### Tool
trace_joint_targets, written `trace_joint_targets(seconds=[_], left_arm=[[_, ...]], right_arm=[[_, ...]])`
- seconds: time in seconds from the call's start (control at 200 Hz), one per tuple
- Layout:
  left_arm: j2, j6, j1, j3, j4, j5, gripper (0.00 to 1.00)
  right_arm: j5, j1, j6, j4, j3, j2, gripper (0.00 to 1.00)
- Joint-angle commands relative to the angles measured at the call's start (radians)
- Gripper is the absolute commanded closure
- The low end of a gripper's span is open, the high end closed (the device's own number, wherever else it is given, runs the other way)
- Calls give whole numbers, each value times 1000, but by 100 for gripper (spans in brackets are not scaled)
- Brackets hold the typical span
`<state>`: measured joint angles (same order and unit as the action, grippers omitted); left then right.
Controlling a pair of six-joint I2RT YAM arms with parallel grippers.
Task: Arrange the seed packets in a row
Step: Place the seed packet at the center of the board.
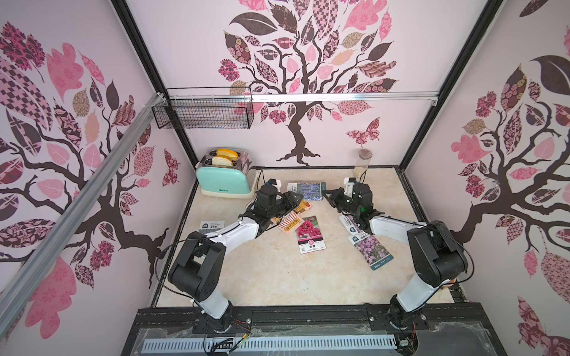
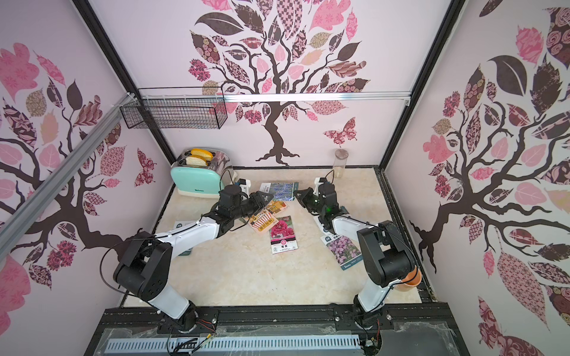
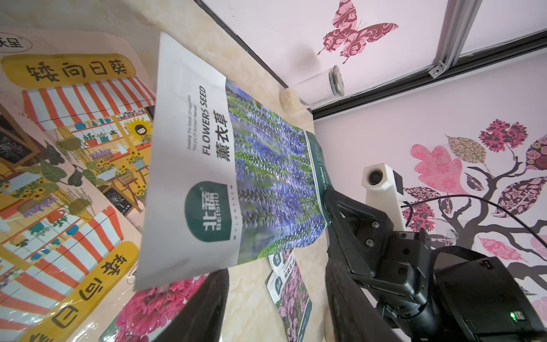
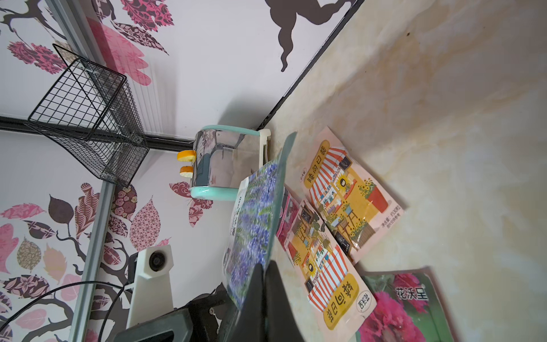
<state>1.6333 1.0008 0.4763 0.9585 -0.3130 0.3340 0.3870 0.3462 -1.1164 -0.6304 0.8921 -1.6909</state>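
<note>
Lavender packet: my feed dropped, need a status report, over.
Right gripper shut on lavender packet edge, packet lifted. Left gripper open at its white end. Awning packets overlapping just below.

A blue lavender packet point(image 1: 305, 191) hung tilted in the air just right of the toaster point(image 1: 225, 182). Forward of it lay two overlapping orange striped-awning packets point(image 1: 289, 223), one magenta bloom packet point(image 1: 310, 235) and, farther right, two lilac packets point(image 1: 373, 251).
</note>
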Motion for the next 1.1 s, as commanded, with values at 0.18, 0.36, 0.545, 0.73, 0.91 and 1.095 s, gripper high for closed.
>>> trace_joint_targets(seconds=[0.18,0.36,0.545,0.73,0.91,1.095], left_arm=[[36,-54,2,6,-89,-29,47],[27,-70,-1,5,-76,-66,55],[-19,-68,-3,-15,-68,-81,55],[-90,-45,-1,-94,-80,-119,51],[-134,-50,3,-139,-103,-142,50],[-123,-58,3,-125,-113,-141,50]], right_arm=[[46,40,23,-24,7,35,100],[67,53,23,-11,12,23,100],[41,55,18,-22,-7,30,100],[39,56,-5,-29,18,39,100],[48,56,-22,-16,43,45,100],[79,59,-34,-24,46,44,100]])
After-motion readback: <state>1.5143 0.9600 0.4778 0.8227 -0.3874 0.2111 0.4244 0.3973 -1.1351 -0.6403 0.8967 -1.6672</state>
